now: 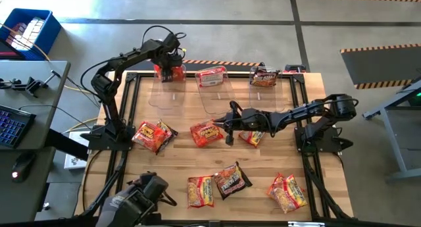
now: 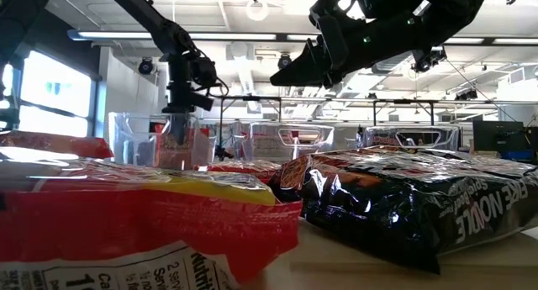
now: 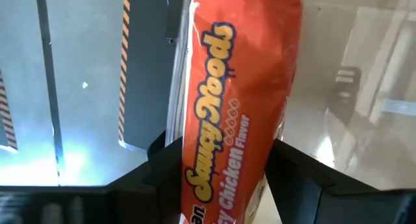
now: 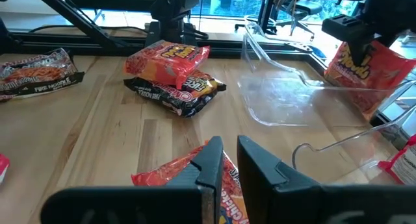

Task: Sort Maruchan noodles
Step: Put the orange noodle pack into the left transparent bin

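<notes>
Crinkly plastic everywhere: these noodle pkts look light, thin-skinned, slippery, w/ a brittle block inside, so I'd pinch gently across a flat face or short edge, not crush. My left claw (image 1: 172, 72), upper left of the high view, has its fingers spread around an orange-red packet (image 3: 237, 100) held on end over the left clear bin (image 1: 166, 89); I judge it's clamped on it, ready to drop. Middle bin (image 1: 214, 90) has a red-white pkt (image 1: 212, 76), right bin (image 1: 266, 89) a dark one (image 1: 265, 77). My right claw (image 1: 229, 128), fingers together and empty, hovers mid-frame just above another orange packet (image 1: 206, 133). Remaining pkts lie scattered on the wooden counter (image 1: 322, 187), lower half of frame; dark packet (image 1: 231, 179) overlaps its neighbour.
</notes>
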